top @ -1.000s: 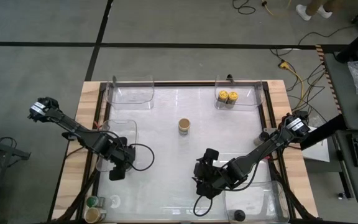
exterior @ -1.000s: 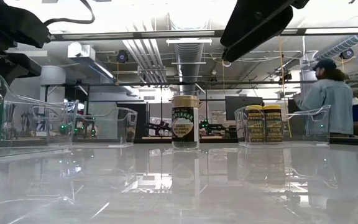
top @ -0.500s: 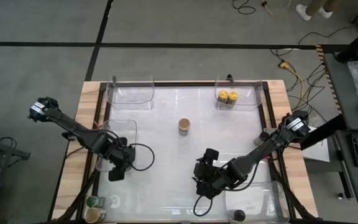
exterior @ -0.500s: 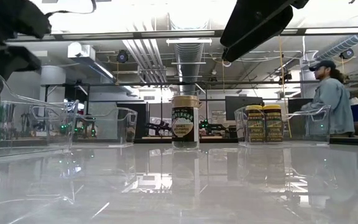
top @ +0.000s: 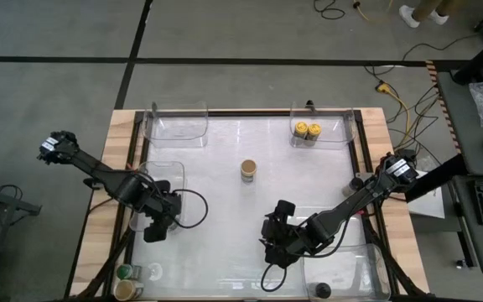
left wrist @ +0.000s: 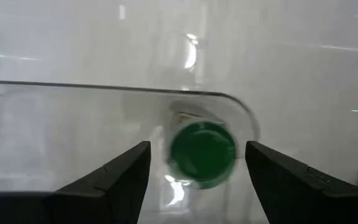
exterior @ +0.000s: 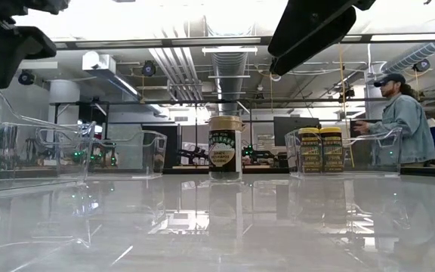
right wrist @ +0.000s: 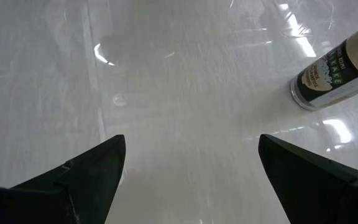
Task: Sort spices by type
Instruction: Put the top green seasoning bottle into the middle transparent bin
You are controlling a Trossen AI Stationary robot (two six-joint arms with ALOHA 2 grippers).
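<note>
The white table (top: pixel 225 168) carried four clear bins: two at the far edge (top: pixel 177 122) (top: pixel 321 126), one at the left (top: pixel 159 195), one at the near right (top: pixel 350 273). A lone tan-lidded jar (top: pixel 248 170) stood mid-table, touching nothing.

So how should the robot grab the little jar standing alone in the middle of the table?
Probably from straight above, fingers closing on opposite sides just under the tan lid. The jar stands upright and round with open table all around, so any side works. The open right gripper is nearer.

Clear bins (top: pixel 177 122) edge the white table (top: pixel 225 201) — a person (exterior: pixel 405 128) beyond.
</note>
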